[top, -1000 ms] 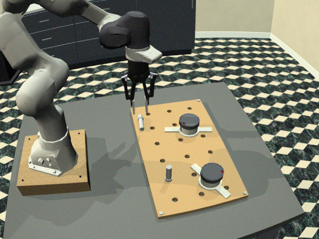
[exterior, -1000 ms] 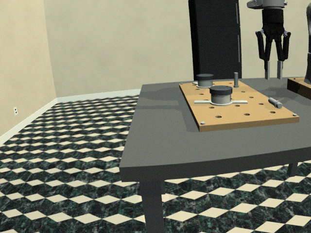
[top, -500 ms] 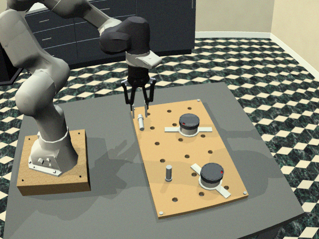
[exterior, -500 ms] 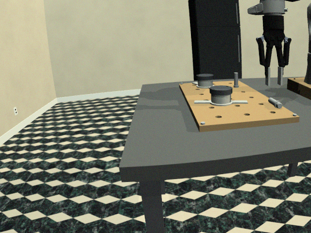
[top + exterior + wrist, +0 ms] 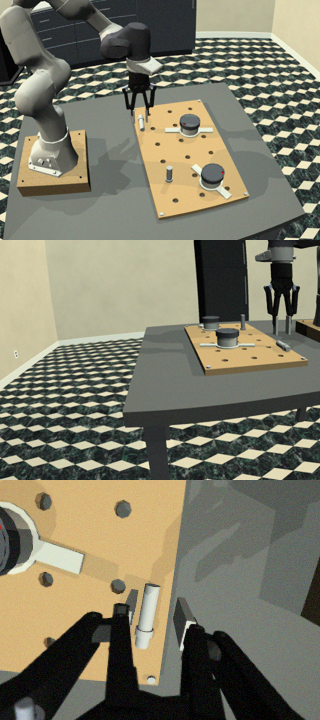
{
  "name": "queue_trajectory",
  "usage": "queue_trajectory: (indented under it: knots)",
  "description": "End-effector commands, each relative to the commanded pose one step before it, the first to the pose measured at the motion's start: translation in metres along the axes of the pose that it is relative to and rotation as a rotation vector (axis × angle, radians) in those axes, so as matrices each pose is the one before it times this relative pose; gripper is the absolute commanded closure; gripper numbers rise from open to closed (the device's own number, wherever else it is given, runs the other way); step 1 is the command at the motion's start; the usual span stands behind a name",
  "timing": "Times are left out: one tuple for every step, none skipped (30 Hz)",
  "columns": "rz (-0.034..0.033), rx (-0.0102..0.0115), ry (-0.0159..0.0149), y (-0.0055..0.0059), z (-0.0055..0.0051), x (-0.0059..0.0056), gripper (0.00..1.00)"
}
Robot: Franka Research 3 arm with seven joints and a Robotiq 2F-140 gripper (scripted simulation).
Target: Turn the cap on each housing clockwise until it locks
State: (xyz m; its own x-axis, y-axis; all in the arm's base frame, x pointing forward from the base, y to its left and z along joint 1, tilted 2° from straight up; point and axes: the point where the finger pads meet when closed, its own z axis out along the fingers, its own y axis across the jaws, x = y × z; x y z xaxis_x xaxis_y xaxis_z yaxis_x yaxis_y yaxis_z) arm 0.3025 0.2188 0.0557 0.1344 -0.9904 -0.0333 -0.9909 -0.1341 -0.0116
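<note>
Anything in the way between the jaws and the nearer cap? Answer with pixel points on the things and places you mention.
Nothing visible stands between the open jaws and the nearer cap (image 5: pixel 189 120) (image 5: pixel 227 332) (image 5: pixel 10 545). The lying pin (image 5: pixel 141 124) (image 5: pixel 282 345) (image 5: pixel 148 607) looks to be below the jaws, short of that route.

Claw (image 5: pixel 282 329) above grey table (image 5: pixel 165 392).

And here's the grey table (image 5: pixel 111 206) (image 5: pixel 165 384), shadows across its top; beyond its far edge, dark drawers (image 5: pixel 87 33); past its corners, pale walls (image 5: pixel 232 18) (image 5: pixel 124 286) and a checkered floor (image 5: pixel 258 59) (image 5: pixel 77 395).
</note>
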Motion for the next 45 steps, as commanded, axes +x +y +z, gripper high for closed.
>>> queue_trajectory:
  knots:
    - [0.01037,0.01620,0.00086,-0.00535,0.00583,0.00103,0.64]
    - [-0.00002,0.00001,-0.00008,0.00000,0.00170,-0.00004,0.64]
    - [0.00002,-0.00001,0.00010,-0.00002,0.00166,0.00003,0.64]
    - [0.00000,0.00000,0.00000,-0.00001,0.00164,-0.00001,0.64]
    - [-0.00002,0.00001,-0.00009,0.00000,0.00161,-0.00004,0.64]
    - [0.00002,-0.00001,0.00010,-0.00002,0.00157,0.00003,0.64]
    - [0.00000,0.00000,0.00001,-0.00001,0.00153,0.00000,0.64]
    - [-0.00002,0.00001,-0.00008,0.00000,0.00150,-0.00004,0.64]
    - [0.00001,-0.00001,0.00006,-0.00001,0.00146,0.00001,0.64]
    - [0.00001,0.00000,0.00005,-0.00001,0.00142,0.00001,0.64]
    - [0.00000,0.00000,0.00000,0.00000,0.00000,0.00000,0.64]
    - [0.00000,0.00000,0.00000,0.00000,0.00000,0.00000,0.64]
    - [-0.00001,0.00000,-0.00004,0.00000,0.00138,-0.00002,0.64]
    - [-0.00002,0.00001,-0.00008,0.00000,0.00134,-0.00004,0.64]
    - [0.00002,-0.00001,0.00012,-0.00002,0.00129,0.00004,0.64]
    - [0.00000,0.00000,0.00003,-0.00001,0.00125,0.00000,0.64]
    - [-0.00001,0.00001,-0.00006,0.00000,0.00120,-0.00003,0.64]
    - [-0.00002,0.00001,-0.00009,0.00000,0.00116,-0.00004,0.64]
    - [0.00002,-0.00001,0.00013,-0.00002,0.00111,0.00004,0.64]
    - [0.00001,-0.00001,0.00005,-0.00001,0.00107,0.00001,0.64]
    - [0.00000,0.00000,-0.00002,0.00000,0.00102,-0.00001,0.64]
    - [-0.00002,0.00001,-0.00008,0.00000,0.00097,-0.00004,0.64]
    - [-0.00001,0.00000,-0.00005,0.00000,0.00093,-0.00002,0.64]
    - [0.00002,-0.00001,0.00012,-0.00001,0.00088,0.00004,0.64]
    - [0.00001,-0.00001,0.00006,-0.00001,0.00083,0.00002,0.64]
    - [0.00000,0.00000,0.00001,0.00000,0.00079,0.00000,0.64]
    - [-0.00001,0.00000,-0.00004,0.00000,0.00074,-0.00002,0.64]
    - [0.00000,0.00000,0.00000,0.00000,0.00000,0.00000,0.64]
    - [0.00000,0.00000,0.00000,0.00000,0.00000,0.00000,0.64]
    - [-0.00001,0.00001,-0.00007,0.00000,0.00069,-0.00003,0.64]
    - [-0.00002,0.00001,-0.00010,0.00000,0.00065,-0.00004,0.64]
    - [0.00001,-0.00001,0.00007,-0.00001,0.00060,0.00002,0.64]
    - [0.00001,-0.00001,0.00009,-0.00001,0.00056,0.00003,0.64]
    - [0.00001,-0.00001,0.00006,-0.00001,0.00052,0.00002,0.64]
    - [0.00000,0.00000,0.00003,0.00000,0.00047,0.00001,0.64]
    - [0.00000,0.00000,0.00001,0.00000,0.00043,0.00000,0.64]
    - [0.00000,0.00000,0.00000,0.00000,0.00039,0.00000,0.64]
    - [0.00000,0.00000,-0.00002,0.00000,0.00035,-0.00001,0.64]
    - [0.00000,0.00000,-0.00002,0.00000,0.00031,-0.00001,0.64]
    - [0.00000,0.00000,-0.00003,0.00000,0.00028,-0.00001,0.64]
    - [0.00000,0.00000,-0.00003,0.00000,0.00024,-0.00001,0.64]
    - [0.00000,0.00000,-0.00003,0.00000,0.00021,-0.00001,0.64]
    - [0.00000,0.00000,-0.00003,0.00000,0.00018,-0.00001,0.64]
    - [0.00000,0.00000,-0.00003,0.00000,0.00015,-0.00001,0.64]
    - [0.00000,0.00000,0.00000,0.00000,0.00000,0.00000,0.64]
